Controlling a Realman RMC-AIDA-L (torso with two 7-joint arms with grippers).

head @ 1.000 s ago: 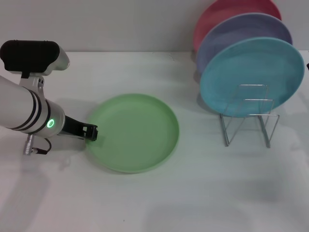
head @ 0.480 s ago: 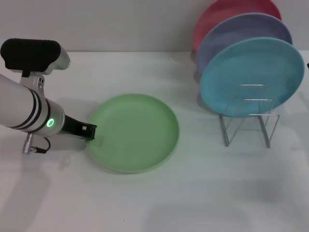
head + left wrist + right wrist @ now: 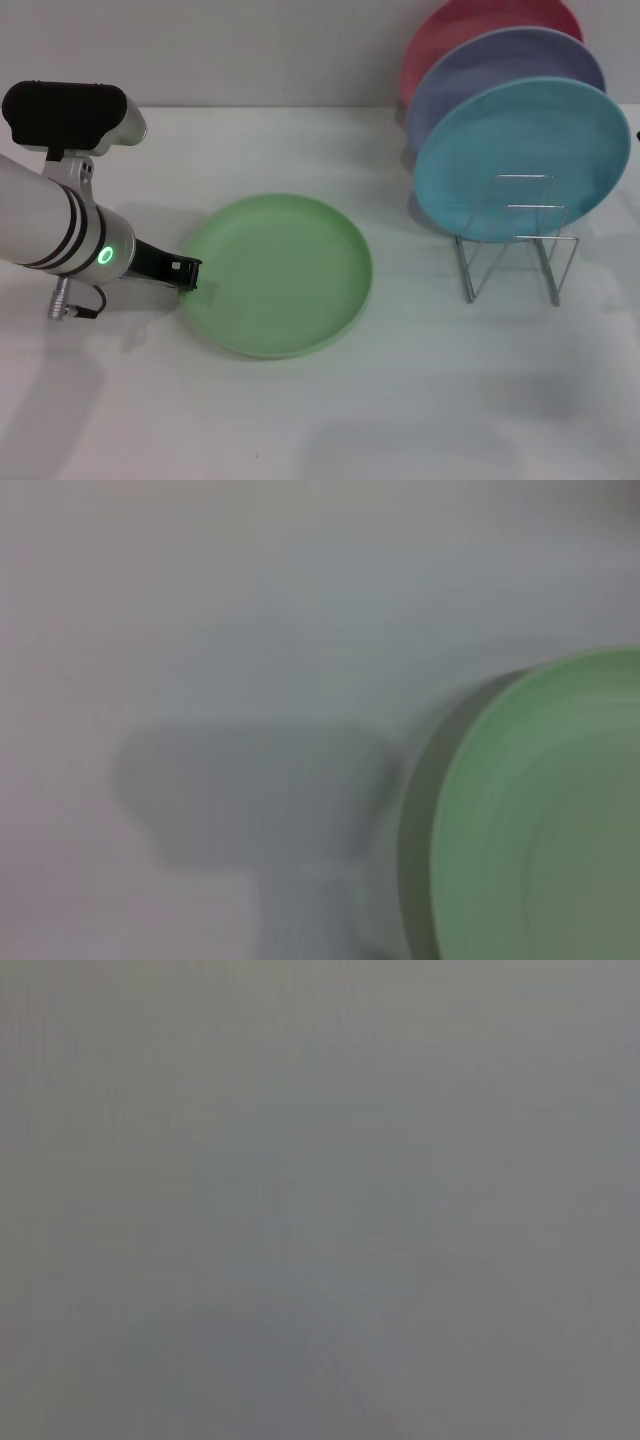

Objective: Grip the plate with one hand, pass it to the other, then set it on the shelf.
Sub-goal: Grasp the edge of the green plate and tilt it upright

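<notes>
So the green plate (image 3: 275, 275) is lying flat on the white tabletop (image 3: 400, 400), roughly in the middle, a bit toward the left edge. The left wrist view catches part of its rim (image 3: 540, 820) with a shadow beside it on the tabletop.

The left end effector (image 3: 186, 272) is down low right at the plate's left rim, coming in from the left edge side. Its dark tip sits at the rim, but honestly I can't tell whether the fingers are pinched on it or just parked next to it, and can't tell how far apart they are either. The silver arm behind it has a green ring light on.

Over near the right edge is the shelf (image 3: 515, 250), the thin wire rack, well apart from the green plate. Its front loops stand bare, and behind them three plates lean upright in it: a light blue plate (image 3: 522, 155) in front, a lavender plate (image 3: 500, 65) behind that, and a pink plate (image 3: 470, 25) at the back, close to the far edge.

Right end effector isn't visible anywhere, and its wrist view is just flat grey.
</notes>
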